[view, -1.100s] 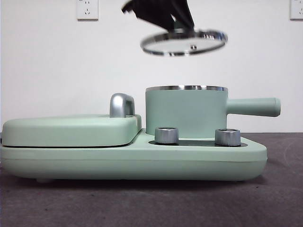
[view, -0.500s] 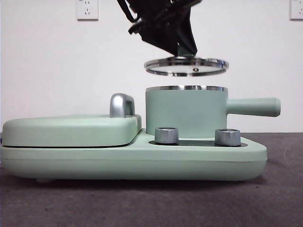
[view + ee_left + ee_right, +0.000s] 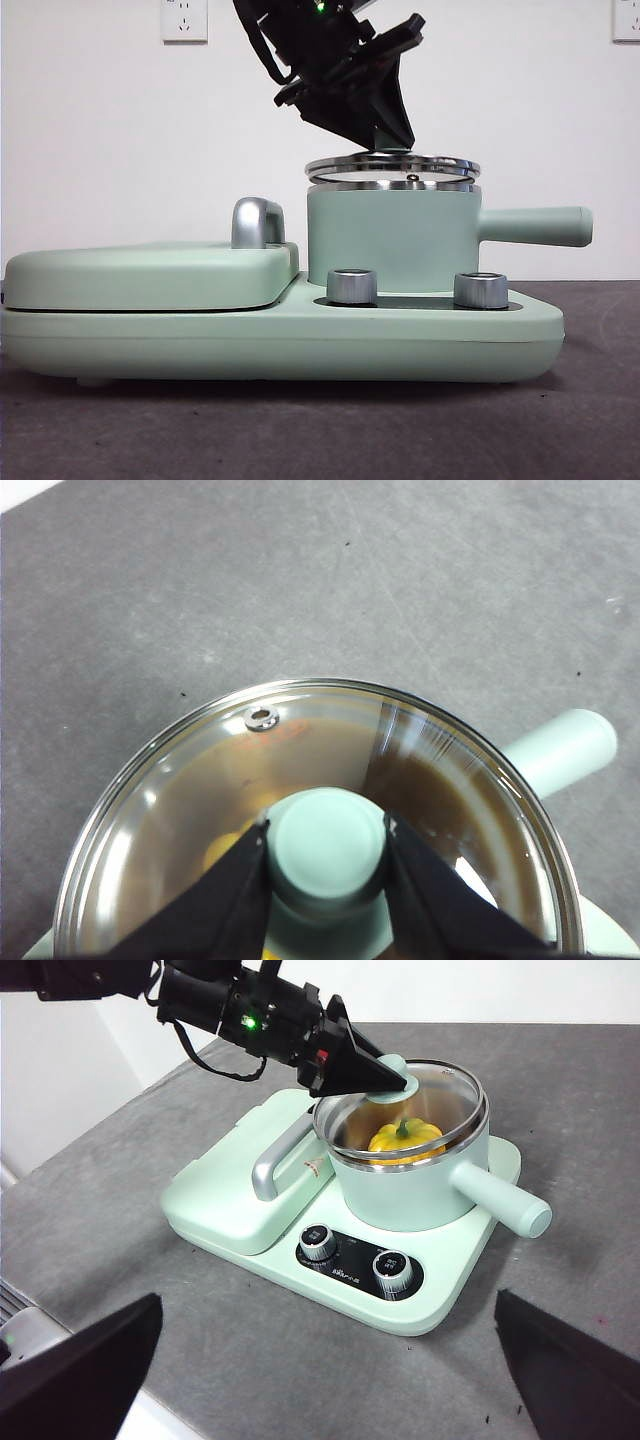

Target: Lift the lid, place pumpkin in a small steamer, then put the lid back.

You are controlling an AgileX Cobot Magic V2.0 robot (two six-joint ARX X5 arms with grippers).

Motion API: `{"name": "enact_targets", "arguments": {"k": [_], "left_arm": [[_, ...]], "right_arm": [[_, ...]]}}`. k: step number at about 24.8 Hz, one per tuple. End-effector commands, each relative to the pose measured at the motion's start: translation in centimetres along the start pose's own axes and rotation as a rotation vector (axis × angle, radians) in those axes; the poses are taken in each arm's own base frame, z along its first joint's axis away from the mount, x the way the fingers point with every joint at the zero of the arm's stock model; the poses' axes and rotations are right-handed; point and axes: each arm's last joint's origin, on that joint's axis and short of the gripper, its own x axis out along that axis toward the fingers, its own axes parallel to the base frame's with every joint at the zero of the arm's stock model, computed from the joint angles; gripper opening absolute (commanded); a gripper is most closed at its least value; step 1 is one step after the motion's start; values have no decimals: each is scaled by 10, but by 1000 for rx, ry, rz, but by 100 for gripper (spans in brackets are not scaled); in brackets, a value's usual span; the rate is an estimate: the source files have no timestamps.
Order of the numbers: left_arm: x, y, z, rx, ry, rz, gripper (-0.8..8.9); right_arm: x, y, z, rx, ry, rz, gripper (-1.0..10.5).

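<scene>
One lid (image 3: 392,167) is seen just above the steel rim of the one small steamer (image 3: 390,240); in the front view a thin gap appears between the two rims, though whether the far edge touches cannot be told. The lid's mint-green knob (image 3: 326,843) is pinched between the two black jaws of the left gripper (image 3: 326,855), one jaw pressed against each side of it. In the front view that gripper (image 3: 392,140) is shown coming down at a slant from the top of the picture.

One pumpkin (image 3: 405,1139) is seen inside the small steamer (yellow-orange, with its green stem upward), viewed through the clear glass from the right wrist camera. In the left wrist view only a yellow patch (image 3: 222,852) is made out beneath the glass. One small steam hole (image 3: 261,718) is counted in the lid near its rim.

The steamer is seated on one mint-green cooker base (image 3: 280,340), its single long handle (image 3: 535,226) pointing away from the flat cover (image 3: 150,275) that lies beside it. One chrome handle (image 3: 257,222) is carried on that cover, and two knobs (image 3: 352,286) (image 3: 481,290) are counted on the base's front panel.

The right gripper (image 3: 320,1380) is held well back from the cooker, its two jaws spread wide apart and nothing between them.
</scene>
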Motion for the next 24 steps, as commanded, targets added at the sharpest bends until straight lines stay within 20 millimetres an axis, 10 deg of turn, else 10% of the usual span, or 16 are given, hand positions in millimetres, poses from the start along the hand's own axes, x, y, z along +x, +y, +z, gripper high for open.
{"name": "enact_targets", "arguments": {"k": [1, 19, 24], "left_arm": [[8, -1, 7, 20, -37, -7, 15], [16, -1, -1, 73, 19, -11, 46], [12, -1, 3, 64, -3, -7, 526]], "right_arm": [[-2, 1, 2, 8, -14, 10, 528], [-2, 1, 2, 11, -15, 6, 528], [-2, 1, 2, 10, -14, 6, 528]]}}
